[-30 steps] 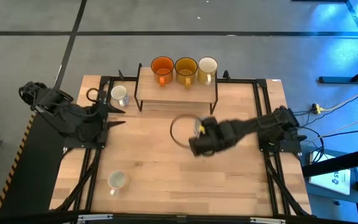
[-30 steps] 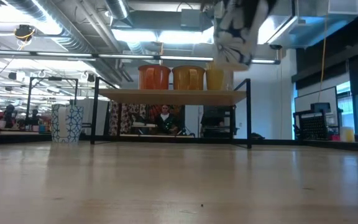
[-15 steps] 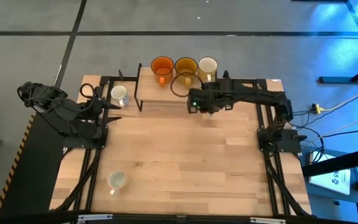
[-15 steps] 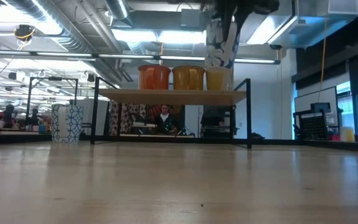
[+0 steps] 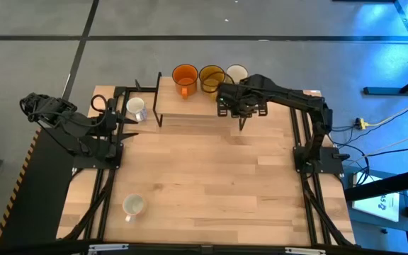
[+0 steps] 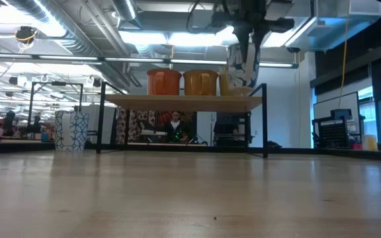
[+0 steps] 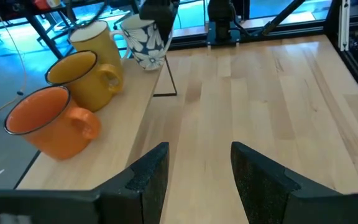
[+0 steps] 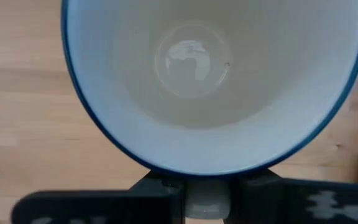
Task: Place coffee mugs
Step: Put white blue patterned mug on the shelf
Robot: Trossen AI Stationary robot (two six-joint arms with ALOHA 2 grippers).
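My right gripper (image 5: 241, 105) hovers over the right end of the raised shelf (image 5: 190, 106), shut on a white mug with a blue flower pattern (image 6: 243, 66) (image 7: 145, 40). Orange (image 5: 185, 75), amber-brown (image 5: 212, 76) and cream-yellow (image 5: 236, 72) mugs stand in a row on the shelf's far side. A second white mug (image 5: 136, 108) stands on the table left of the shelf. My left gripper (image 5: 129, 122) waits open beside it. A third white mug (image 5: 132, 205) stands near the table's near-left corner. My right gripper comes from above, pointing down, and looks into the mug's blue-rimmed opening (image 8: 210, 74). A grey part at the rim's outer side, seemingly the handle (image 8: 207, 200), sits pinched between the two fingers (image 8: 160, 190). The mug hangs upright, its base close to the shelf top; whether it touches, I cannot tell.
The shelf stands on thin black legs (image 6: 264, 119) at the table's far edge, with room on its top in front of the three mugs. Black frame rails (image 5: 303, 142) run along both table sides. People show in the room beyond (image 6: 175, 125).
My right gripper has carried the patterned mug from high above the table's middle toward the far edge and over the shelf's right end. The mug has turned from tilted to upright. The hold has stayed shut.
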